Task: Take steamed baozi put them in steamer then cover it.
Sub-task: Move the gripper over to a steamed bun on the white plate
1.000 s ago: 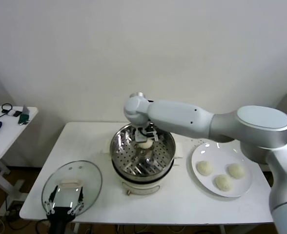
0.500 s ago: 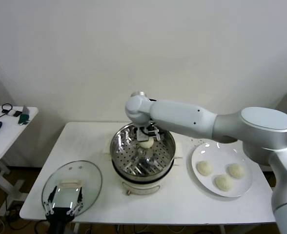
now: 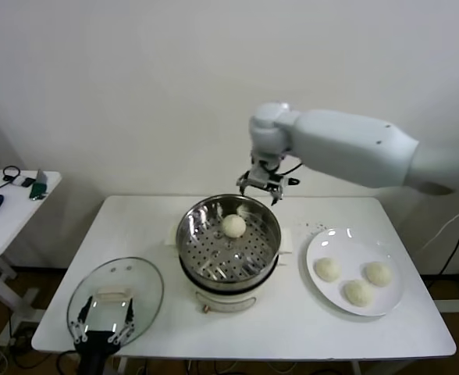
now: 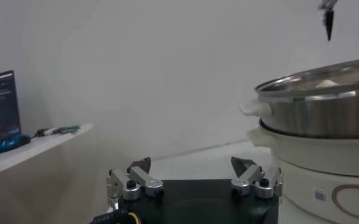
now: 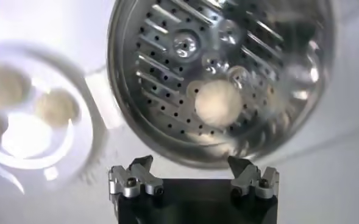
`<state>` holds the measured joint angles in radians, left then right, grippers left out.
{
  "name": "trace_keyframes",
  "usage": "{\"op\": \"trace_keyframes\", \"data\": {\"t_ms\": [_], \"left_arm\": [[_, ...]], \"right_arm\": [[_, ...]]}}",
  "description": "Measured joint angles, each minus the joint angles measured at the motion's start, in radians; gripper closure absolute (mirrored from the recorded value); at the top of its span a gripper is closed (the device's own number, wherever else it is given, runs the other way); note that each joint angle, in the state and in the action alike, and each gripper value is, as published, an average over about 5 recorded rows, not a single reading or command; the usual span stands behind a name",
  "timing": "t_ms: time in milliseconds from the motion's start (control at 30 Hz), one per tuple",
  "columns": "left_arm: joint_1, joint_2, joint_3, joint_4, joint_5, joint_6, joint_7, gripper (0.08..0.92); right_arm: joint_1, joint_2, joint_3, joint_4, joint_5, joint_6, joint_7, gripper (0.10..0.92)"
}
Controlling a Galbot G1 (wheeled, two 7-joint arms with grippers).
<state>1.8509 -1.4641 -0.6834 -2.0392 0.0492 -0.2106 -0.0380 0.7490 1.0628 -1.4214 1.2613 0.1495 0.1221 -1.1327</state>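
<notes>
One cream-white baozi lies on the perforated tray at the back of the steel steamer; it also shows in the right wrist view. Three more baozi sit on a white plate to the right. My right gripper is open and empty, raised above the steamer's back right rim. The glass cover with its white handle lies flat at the table's front left. My left gripper is open and empty, raised above the cover's near edge; the left wrist view shows the steamer's side.
A small white side table with a mouse and cables stands to the left. A white wall rises close behind the table. Bare white tabletop lies in front of the steamer.
My right gripper let go of the baozi inside the steamer, then rose up and to the right, out of the pot. The baozi stays on the tray. The left arm has not moved.
</notes>
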Motion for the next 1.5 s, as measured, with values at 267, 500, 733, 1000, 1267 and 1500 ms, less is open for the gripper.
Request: {"op": "trace_keyframes", "data": {"t_ms": [267, 500, 733, 1000, 1267, 1500], "left_arm": [[0.009, 0.003, 0.000, -0.005, 0.001, -0.004, -0.001, 0.177], [0.018, 0.000, -0.001, -0.008, 0.005, -0.006, -0.004, 0.177], [0.021, -0.005, -0.003, -0.008, 0.002, -0.005, -0.012, 0.177], [0.020, -0.008, -0.005, -0.001, 0.001, -0.002, -0.014, 0.177], [0.021, -0.011, -0.008, 0.002, 0.001, -0.001, -0.015, 0.177], [0.029, -0.011, -0.012, 0.006, 0.002, -0.003, -0.017, 0.177]], "right_arm": [[0.010, -0.185, -0.080, 0.018, 0.225, -0.209, 0.068, 0.203], [-0.063, -0.304, -0.095, 0.016, 0.276, -0.305, 0.091, 0.203], [-0.183, -0.357, -0.066, -0.002, 0.251, -0.354, 0.102, 0.203], [-0.312, -0.368, -0.006, -0.039, 0.214, -0.382, 0.116, 0.203], [-0.410, -0.348, 0.046, -0.076, 0.188, -0.395, 0.131, 0.203], [-0.460, -0.315, 0.078, -0.111, 0.178, -0.400, 0.143, 0.203]]}}
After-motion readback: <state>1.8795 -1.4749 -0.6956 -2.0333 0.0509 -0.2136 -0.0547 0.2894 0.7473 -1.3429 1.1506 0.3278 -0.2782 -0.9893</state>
